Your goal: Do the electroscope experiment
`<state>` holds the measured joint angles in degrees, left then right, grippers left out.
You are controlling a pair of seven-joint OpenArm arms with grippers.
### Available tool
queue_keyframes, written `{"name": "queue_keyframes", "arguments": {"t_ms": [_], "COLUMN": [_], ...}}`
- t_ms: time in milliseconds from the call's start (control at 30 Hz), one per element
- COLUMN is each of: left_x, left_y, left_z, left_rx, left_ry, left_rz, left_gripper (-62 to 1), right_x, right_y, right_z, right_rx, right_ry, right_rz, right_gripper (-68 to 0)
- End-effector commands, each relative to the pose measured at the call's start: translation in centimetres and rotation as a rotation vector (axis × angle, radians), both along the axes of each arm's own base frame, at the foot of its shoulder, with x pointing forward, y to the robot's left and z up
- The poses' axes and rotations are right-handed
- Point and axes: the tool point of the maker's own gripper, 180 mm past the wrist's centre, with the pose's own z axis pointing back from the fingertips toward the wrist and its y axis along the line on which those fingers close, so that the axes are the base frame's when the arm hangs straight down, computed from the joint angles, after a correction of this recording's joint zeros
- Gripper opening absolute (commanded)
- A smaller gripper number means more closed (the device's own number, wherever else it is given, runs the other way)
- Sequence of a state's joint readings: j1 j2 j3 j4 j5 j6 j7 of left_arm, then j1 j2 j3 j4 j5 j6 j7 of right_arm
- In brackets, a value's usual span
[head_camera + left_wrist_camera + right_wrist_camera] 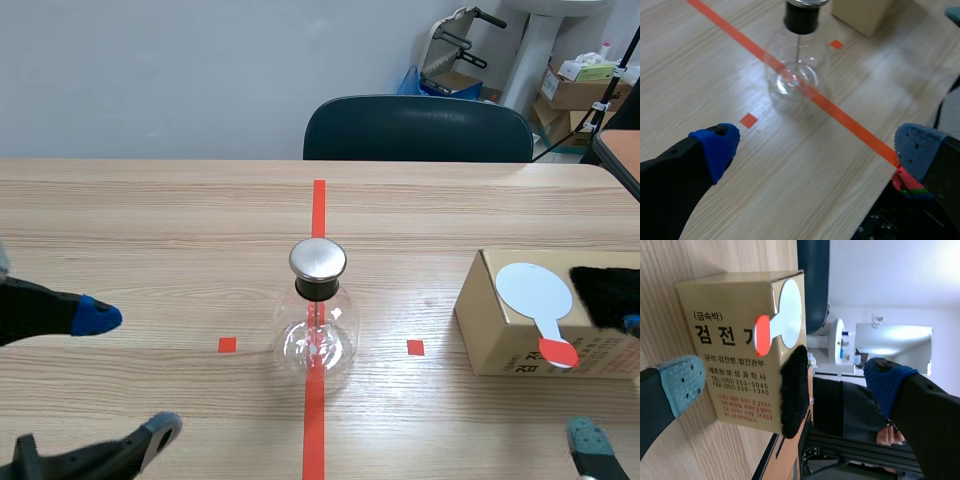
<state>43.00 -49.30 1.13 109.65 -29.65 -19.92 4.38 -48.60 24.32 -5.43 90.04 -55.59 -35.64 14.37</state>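
The flask (317,322) stands on the bench (150,230), a chair (418,130) behind it past the far edge. Right of the flask sits a box (500,345); on the box lie a paddle (537,293) and, farther from the flask, a fur cloth (605,293).

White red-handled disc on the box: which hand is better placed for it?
Likely the right hand: open at the brown cardboard box bearing the white disc; left hand lies left of the glass flask.

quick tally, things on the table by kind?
flask: 1
box: 1
paddle: 1
fur: 1
total: 4
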Motion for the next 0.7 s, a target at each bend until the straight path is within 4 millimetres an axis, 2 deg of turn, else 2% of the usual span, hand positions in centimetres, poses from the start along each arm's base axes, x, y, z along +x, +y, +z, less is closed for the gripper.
{"name": "queue_keyframes", "arguments": {"t_ms": [0, 100, 233, 367, 667], "left_x": [-0.4, -1.2, -1.6, -1.9, -4.1], "left_y": [-0.7, -1.1, -1.7, -2.3, -4.2], "left_z": [0.5, 0.7, 1.8, 2.9, 5.1], "left_rx": [-0.022, -0.034, -0.093, -0.118, -0.213], "left_ry": [-0.007, 0.005, 0.006, 0.005, 0.01], "left_rz": [-0.038, -0.093, -0.133, -0.175, -0.313], "left_gripper": [1.4, 1.4, 1.4, 1.4, 1.4], "right_x": [0.8, 1.5, 2.4, 3.4, 5.4], "right_y": [-0.2, -0.1, -0.6, -1.2, -1.3], "right_z": [0.6, -0.2, -0.8, -0.9, -0.7], "right_rx": [-0.016, -0.017, -0.029, -0.047, -0.05], "right_ry": [-0.033, -0.032, -0.034, -0.052, -0.089], "right_rz": [0.0, -0.011, -0.046, -0.062, -0.066], "right_gripper": [0.4, 0.4, 0.4, 0.4, 0.4]}}
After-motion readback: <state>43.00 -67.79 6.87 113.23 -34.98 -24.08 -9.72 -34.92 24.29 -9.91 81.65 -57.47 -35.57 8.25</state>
